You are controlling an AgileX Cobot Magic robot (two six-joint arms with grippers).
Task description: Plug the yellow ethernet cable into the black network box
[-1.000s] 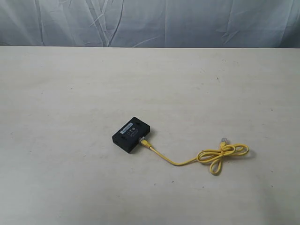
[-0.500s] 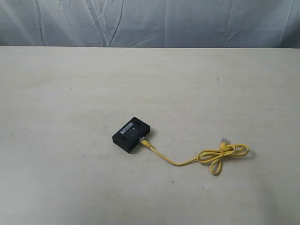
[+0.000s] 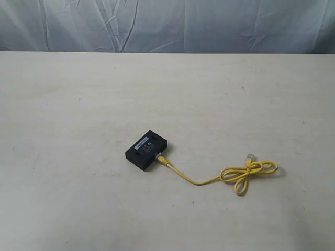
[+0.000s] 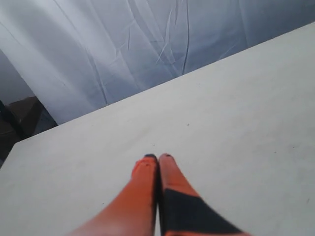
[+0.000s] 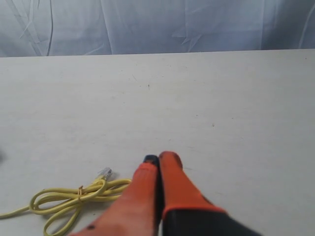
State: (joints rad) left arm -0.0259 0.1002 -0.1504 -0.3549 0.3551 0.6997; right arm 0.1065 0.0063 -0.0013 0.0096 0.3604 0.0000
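The black network box lies flat near the middle of the table, its pale label strip on top. One clear plug of the yellow ethernet cable sits at the box's near right side. The cord runs right into a tied loop, and the free clear plug lies at its far end. No gripper shows in the exterior view. My left gripper is shut and empty over bare table. My right gripper is shut and empty, well above the table and short of the cable loop.
The pale table stretches wide around the box and cable. A wrinkled grey-blue cloth backdrop hangs behind its far edge. Dark clutter shows past the table corner in the left wrist view.
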